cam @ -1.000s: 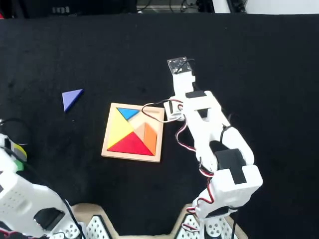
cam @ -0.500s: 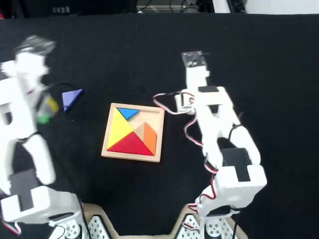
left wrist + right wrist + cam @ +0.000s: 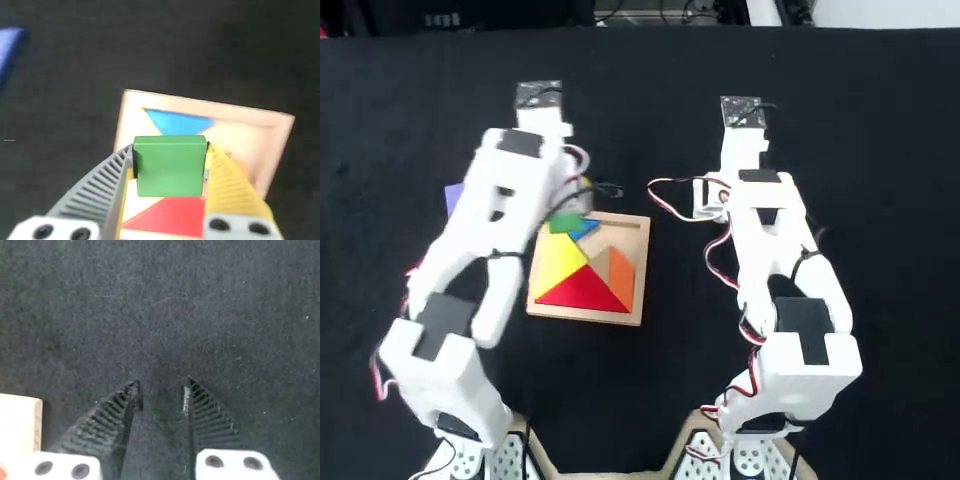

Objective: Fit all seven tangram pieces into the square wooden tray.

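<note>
Jaws of my left gripper [image 3: 170,149] are clamped on the green square tangram piece [image 3: 170,172], one finger pressed against each of two opposite sides. Through the left wrist camera I see the green piece held over the square wooden tray [image 3: 210,104]. The blue triangle [image 3: 177,122] lies just beyond it in the tray, and the red triangle [image 3: 170,220] shows beneath the fingers. From the high camera the green piece [image 3: 563,222] sits at the tray's far left corner, right beside the blue triangle [image 3: 584,228]. I cannot tell whether it touches the tray floor.

The tray [image 3: 585,318] lies on the black cloth table [image 3: 860,150] between my two arms. Inside it I see the large yellow triangle [image 3: 558,265] on the left, the red triangle [image 3: 582,292] along the near edge and an orange piece [image 3: 620,282] towards the right. Bare wood shows in the far right part. A violet-blue triangle [image 3: 452,197] lies on the cloth to the left of the tray, partly hidden behind my left arm.

My right gripper [image 3: 161,387] has its fingers apart with nothing between them. It hangs over bare black cloth, with a corner of the tray [image 3: 17,420] close beside it.
</note>
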Robot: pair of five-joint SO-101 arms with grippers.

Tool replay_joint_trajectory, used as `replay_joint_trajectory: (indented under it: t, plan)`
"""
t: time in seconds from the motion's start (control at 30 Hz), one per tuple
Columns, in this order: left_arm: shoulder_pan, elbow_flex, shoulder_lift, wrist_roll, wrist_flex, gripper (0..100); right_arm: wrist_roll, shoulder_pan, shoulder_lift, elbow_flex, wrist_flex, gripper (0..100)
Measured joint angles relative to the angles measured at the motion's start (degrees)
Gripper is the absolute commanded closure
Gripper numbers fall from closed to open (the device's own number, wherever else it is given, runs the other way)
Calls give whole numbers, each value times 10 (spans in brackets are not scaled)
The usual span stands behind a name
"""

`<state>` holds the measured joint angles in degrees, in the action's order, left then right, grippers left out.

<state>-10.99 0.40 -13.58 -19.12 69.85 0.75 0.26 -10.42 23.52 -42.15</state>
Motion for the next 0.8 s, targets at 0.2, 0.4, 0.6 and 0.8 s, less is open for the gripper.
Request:
replay_joint_trajectory:
  t: [0.2, 0.4, 0.6, 0.8]
  plan:
    - [-35, 9, -13, -140, -32, 916, 0, 1, 0, 0, 1, 858]
    - [-47, 18, -52, -234, -33, 884, 0, 3, 0, 0, 1, 858]
    - [-47, 18, -90, -251, -33, 884, 1, 3, 0, 0, 1, 858]
    - [-47, 18, -91, -252, -33, 866, 1, 3, 0, 0, 1, 858]
